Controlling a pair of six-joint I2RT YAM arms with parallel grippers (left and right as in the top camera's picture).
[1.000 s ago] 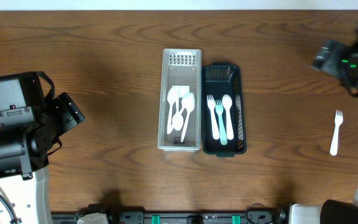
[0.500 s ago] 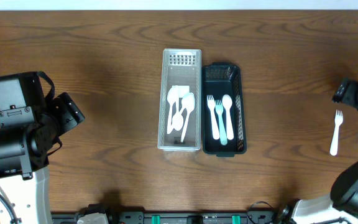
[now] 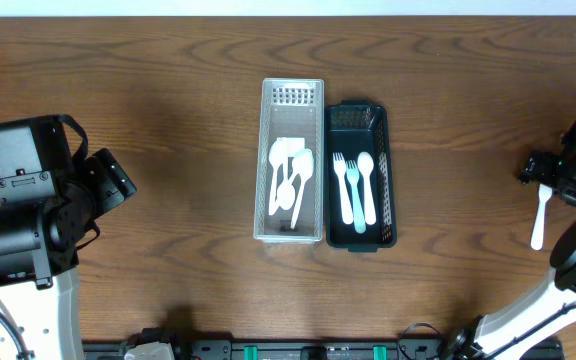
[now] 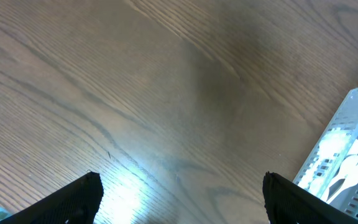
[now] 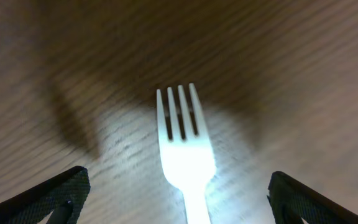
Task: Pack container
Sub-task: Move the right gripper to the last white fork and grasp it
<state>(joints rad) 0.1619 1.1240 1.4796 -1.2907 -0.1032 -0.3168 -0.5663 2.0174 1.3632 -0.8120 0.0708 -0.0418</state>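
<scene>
A white plastic fork [image 3: 539,222] lies on the table at the far right. In the right wrist view the fork [image 5: 183,149] lies tines away, centred between my open right gripper's [image 5: 179,199] fingers. The right gripper [image 3: 548,175] hangs over the fork's head. A clear container [image 3: 292,232] in the middle holds white spoons [image 3: 290,180]. A black container [image 3: 387,200] beside it holds teal cutlery [image 3: 355,190]. My left gripper [image 4: 182,199] is open and empty over bare wood, far left of the containers.
The clear container's corner [image 4: 347,162] shows at the right edge of the left wrist view. The left arm's body [image 3: 38,200] sits at the table's left side. The table's far edge runs along the top.
My right gripper has moved down from the far right corner to just over the white fork's head. The left arm and the containers have not moved.
</scene>
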